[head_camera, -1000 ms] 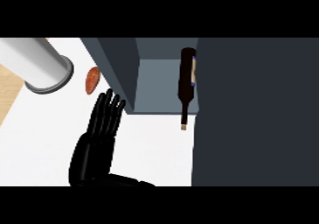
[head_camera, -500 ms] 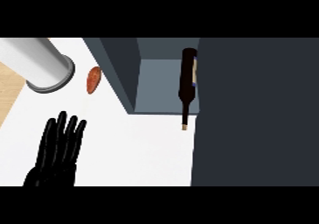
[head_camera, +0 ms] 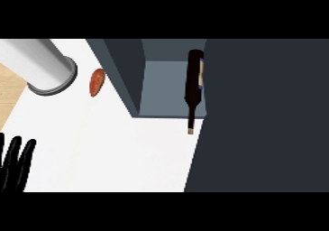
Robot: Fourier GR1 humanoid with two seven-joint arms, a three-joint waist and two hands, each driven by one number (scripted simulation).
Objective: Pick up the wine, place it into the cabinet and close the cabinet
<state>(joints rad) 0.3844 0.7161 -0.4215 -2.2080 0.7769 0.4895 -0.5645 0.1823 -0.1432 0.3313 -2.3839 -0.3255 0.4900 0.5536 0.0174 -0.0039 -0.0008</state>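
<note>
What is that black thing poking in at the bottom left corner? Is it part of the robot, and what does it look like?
Yes, it is the robot's left hand. It is plain black all over, with long slender fingers much like a person's, rounded at the tips. No markings, cables or sleeve show on it, and the forearm behind it is out of view. The right hand does not show at all.

Wine (head_camera: 195, 79): dark, slender bottle with a pale label patch on its body; it lies lengthwise inside the cabinet, neck pointing out of the opening, its light-tipped mouth just past the cabinet floor's front edge.
Cabinet (head_camera: 168, 90): dark blue-grey box with a paler grey-blue floor; its large dark door panel (head_camera: 267, 117) stands just beside the wine, hiding the cabinet's right side, and the opening is uncovered.
</note>
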